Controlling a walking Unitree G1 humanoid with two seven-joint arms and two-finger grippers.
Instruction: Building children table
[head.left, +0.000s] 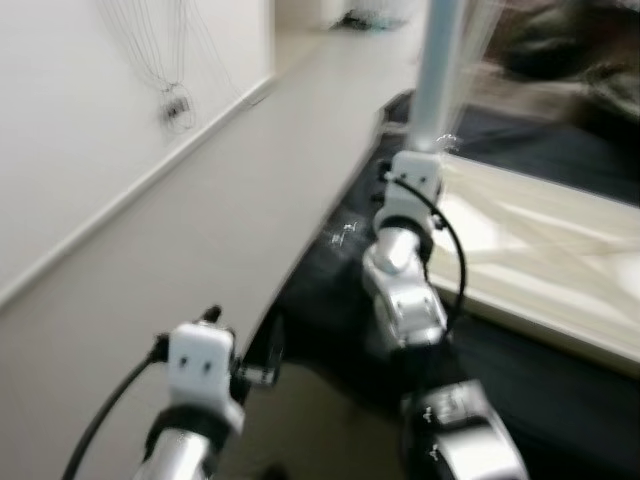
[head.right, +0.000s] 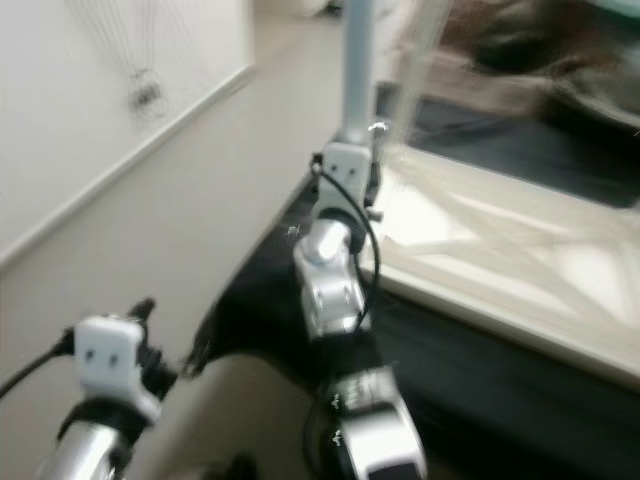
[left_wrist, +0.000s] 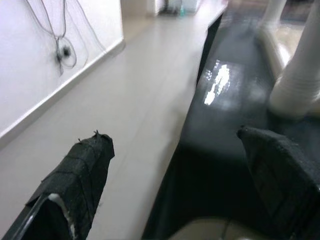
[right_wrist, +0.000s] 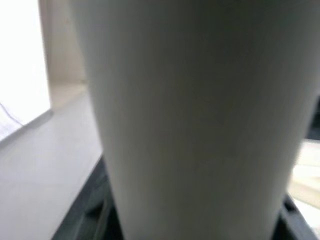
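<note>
A pale round table leg (head.left: 437, 70) stands upright at the near corner of a cream tabletop (head.left: 540, 250), which lies underside up on a black mat (head.left: 320, 320). My right arm reaches forward, and its gripper (head.left: 427, 150) is closed around the leg well above its lower end. In the right wrist view the leg (right_wrist: 200, 120) sits very close against the camera. My left gripper (left_wrist: 172, 140) hangs low at the left over the mat's edge, open, with nothing between its fingers. From there the leg's base (left_wrist: 300, 75) is visible off to one side.
A white wall with dangling cables (head.left: 175, 100) and a skirting board runs along the left. A strip of beige floor (head.left: 200, 240) lies between the wall and the mat. Dark blurred objects (head.left: 560, 50) sit behind the tabletop.
</note>
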